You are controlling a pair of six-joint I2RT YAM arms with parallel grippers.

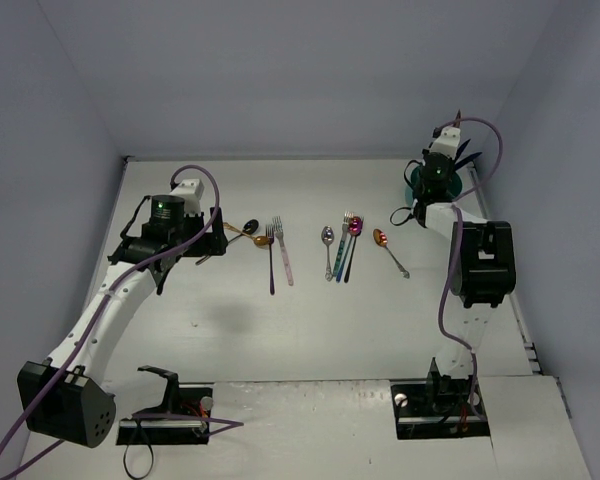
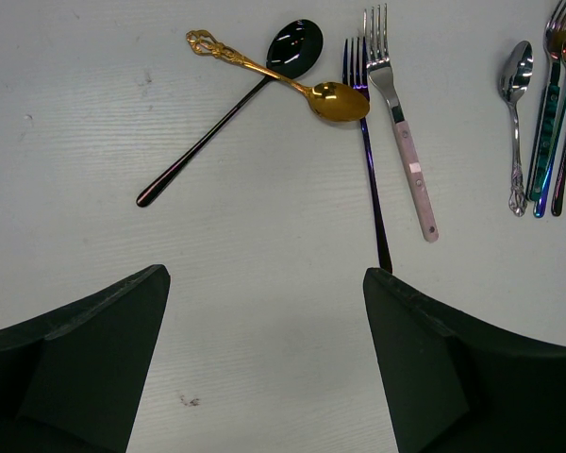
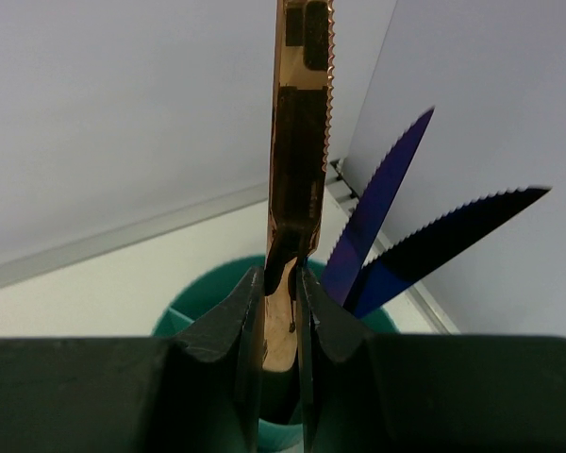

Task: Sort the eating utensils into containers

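Several utensils lie in a row mid-table: a black spoon (image 2: 294,47) crossed by a gold spoon (image 2: 335,100), a dark blue fork (image 2: 370,160), a pink-handled fork (image 2: 406,151), a silver spoon (image 2: 516,85), a teal fork (image 1: 344,248), a pink spoon (image 1: 355,228) and a copper spoon (image 1: 382,240). My left gripper (image 2: 264,283) is open and empty above the table, short of the forks. My right gripper (image 3: 278,278) is shut on a copper knife (image 3: 300,123), blade up, over the teal caddy (image 3: 189,307). Two dark blue knives (image 3: 382,189) stand in the caddy.
The caddy (image 1: 413,192) stands at the far right near the back wall and right wall. A black cable loop on the right arm hangs left of it. The table's right edge rail (image 1: 525,330) runs beside the right arm.
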